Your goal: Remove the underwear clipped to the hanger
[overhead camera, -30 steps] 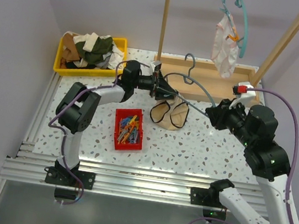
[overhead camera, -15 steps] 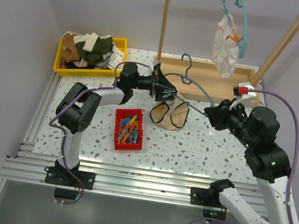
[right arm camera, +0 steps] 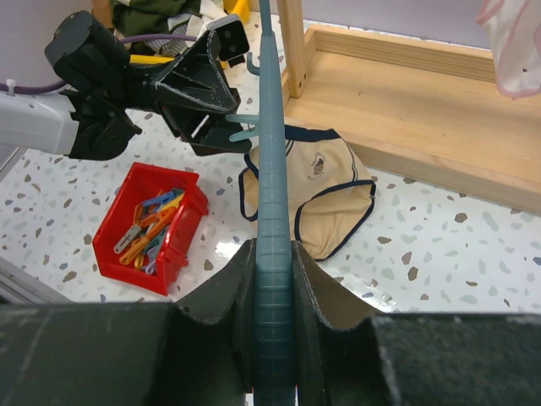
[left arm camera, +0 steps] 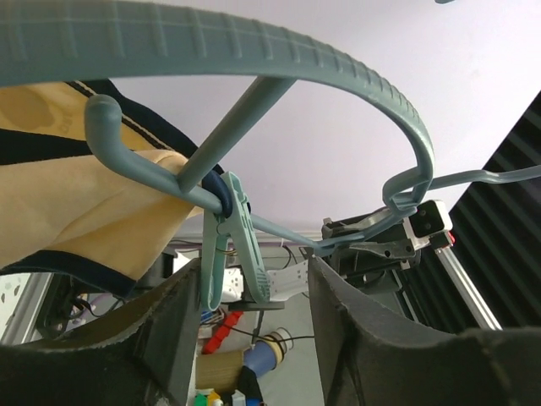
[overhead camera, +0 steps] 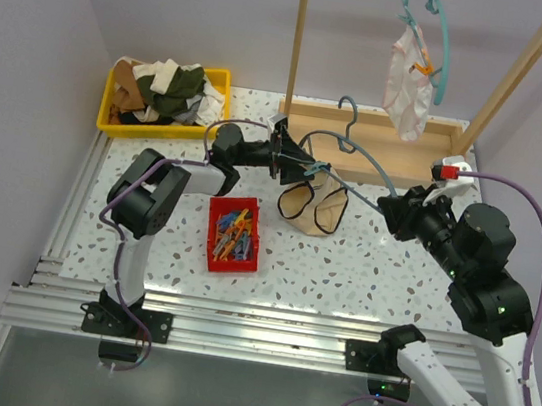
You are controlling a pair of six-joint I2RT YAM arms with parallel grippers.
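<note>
Straddling the clip (left arm camera: 239, 241), the left claw (left arm camera: 254, 283) gapes wide, gripping nothing; the right claw (right arm camera: 275, 254) clamps the hanger (right arm camera: 272, 152). Beige briefs (right arm camera: 325, 203) droop above the table (overhead camera: 373, 268) mid-scene, clipped on. Unclipping step, I reckon: next, squeeze that clip's tail.

We are looking at a robotics lab cell: a left arm (overhead camera: 145, 201) and a right arm (overhead camera: 486, 289) bolted to aluminium rails (overhead camera: 252, 337) at the edge of a speckled counter (overhead camera: 363, 266), plain lilac walls (overhead camera: 30, 48) boxing it in, a yellow bin (overhead camera: 160, 130) and a red bin (overhead camera: 232, 266).
</note>
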